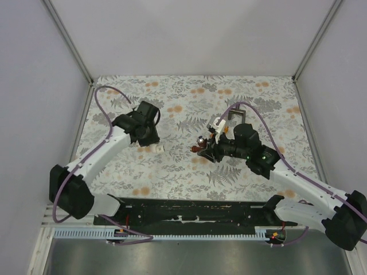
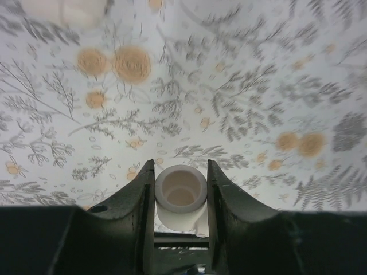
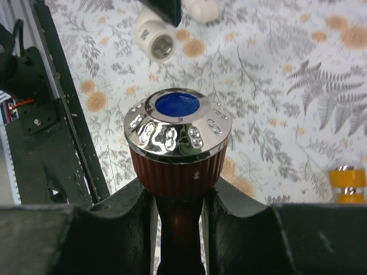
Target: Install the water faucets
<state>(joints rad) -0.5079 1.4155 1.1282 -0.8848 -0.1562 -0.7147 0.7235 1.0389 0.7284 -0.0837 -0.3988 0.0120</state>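
Observation:
A reddish-brown faucet (image 3: pixel 176 146) with a chrome knob and blue cap sits between the fingers of my right gripper (image 3: pixel 178 186), which is shut on its neck. In the top view this gripper (image 1: pixel 205 150) holds the faucet (image 1: pixel 200 142) just above the middle of the cloth. An orange faucet (image 3: pixel 347 184) lies at the right edge of the right wrist view. My left gripper (image 2: pixel 180 167) is shut on a white elbow fitting (image 2: pixel 180 192), its open socket facing the camera. In the top view it (image 1: pixel 152 142) is well above the cloth at the left, with the white fitting at its fingertips.
A dark T-shaped tool (image 1: pixel 235 117) lies behind the right gripper. The right wrist view shows a white fitting (image 3: pixel 154 40) with a second one (image 3: pixel 200 8) near it. The floral cloth (image 1: pixel 258 97) covers the table; the black base rail (image 1: pixel 189 209) runs along the near edge.

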